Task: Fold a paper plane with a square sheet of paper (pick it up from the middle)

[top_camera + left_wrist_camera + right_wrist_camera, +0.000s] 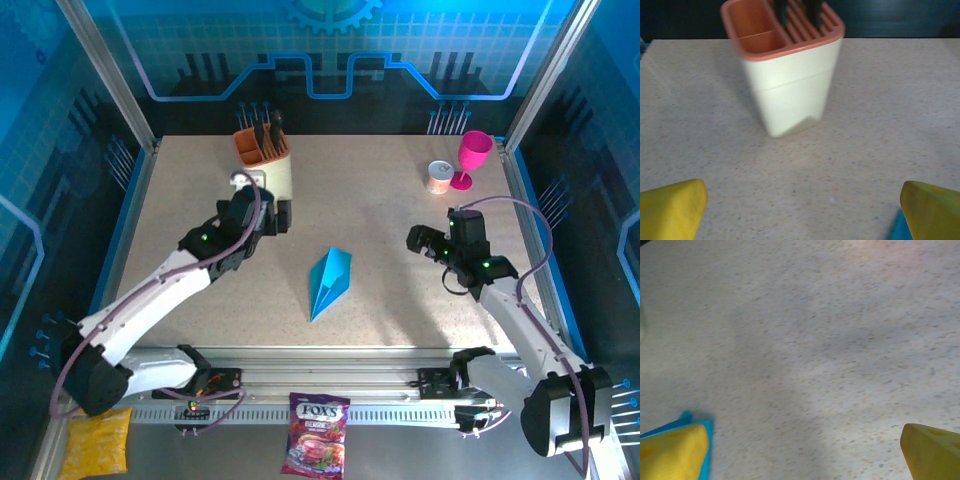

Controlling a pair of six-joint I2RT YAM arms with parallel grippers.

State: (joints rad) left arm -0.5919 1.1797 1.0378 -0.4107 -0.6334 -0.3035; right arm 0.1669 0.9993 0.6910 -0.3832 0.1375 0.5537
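Paper plane (329,281) lay folded mid-counter (400,320), nose toward the bases; left end effector (272,216) by the utensil holder (268,165) and right end effector (422,240) were both wide open, empty, well apart from it, so folding looked done

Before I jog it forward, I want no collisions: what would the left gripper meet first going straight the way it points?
Likely the utensil holder, standing straight ahead; how far is unclear.

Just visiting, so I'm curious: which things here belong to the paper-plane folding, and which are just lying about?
For the job: paper plane, left gripper, right gripper.
Just lying about: utensil holder, pink goblet, small can, sweets bag, yellow packet.
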